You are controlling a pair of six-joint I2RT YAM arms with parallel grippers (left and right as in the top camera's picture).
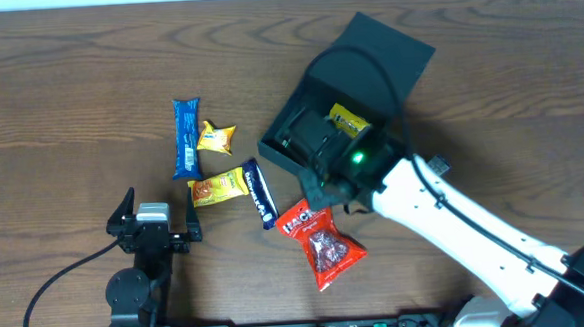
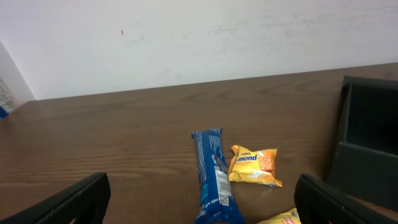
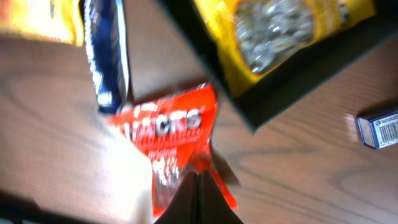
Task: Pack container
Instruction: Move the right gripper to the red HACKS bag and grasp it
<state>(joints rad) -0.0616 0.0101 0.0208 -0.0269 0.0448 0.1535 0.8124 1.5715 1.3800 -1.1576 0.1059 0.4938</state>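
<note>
The container (image 1: pixel 381 49) stood open on the table, its lid tilted back, and a yellow packet (image 1: pixel 349 118) lay inside it. The right gripper (image 3: pixel 199 186) was at the near edge of the container, fingers pressed together. A red packet (image 1: pixel 321 244) lay just in front of the container. Well to the left of the container, the left gripper (image 1: pixel 155 223) was spread wide.

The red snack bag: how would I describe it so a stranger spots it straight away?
Find the big dark container on the wooden table. In front of its near corner, by the white arm, lies the red snack bag. It is the only red packet; the others are blue or yellow.
</note>
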